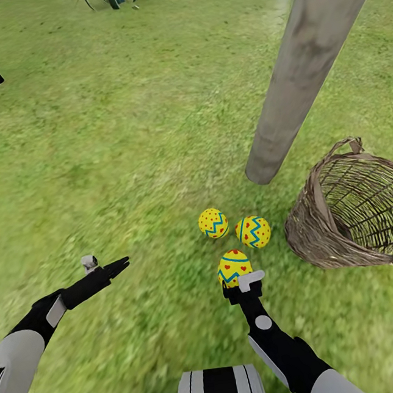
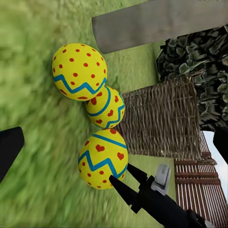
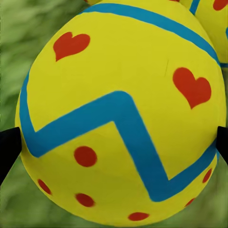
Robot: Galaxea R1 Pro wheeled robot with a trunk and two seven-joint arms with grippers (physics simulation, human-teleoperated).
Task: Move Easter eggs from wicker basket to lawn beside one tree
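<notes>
The right gripper (image 1: 239,284) sits at the near egg (image 1: 233,267), its dark fingers (image 3: 8,147) showing at either flank of the shell in the right wrist view, spread about as wide as the egg's middle. Whether they press on it or have just let go I cannot tell. The left gripper (image 1: 110,265) hangs over bare grass well to the left, fingers parted and holding nothing.

All three Easter eggs lie on the lawn (image 1: 109,139) at the foot of the tree (image 1: 303,66), just short of where the pale trunk meets the ground. The two farther eggs (image 1: 213,222) (image 1: 253,231) sit side by side, close together; the near one rests just in front of them. The wicker basket (image 1: 358,213) stands upright to the right of the eggs, mouth open, and what shows of its inside looks empty.

Judging by looks, the eggs are light, rigid and smooth, likely to slip or roll if pinched off-centre. The surest hold would be across the widest band, fingers square to the shell, with gentle pressure. The task appears nearly or fully met.
</notes>
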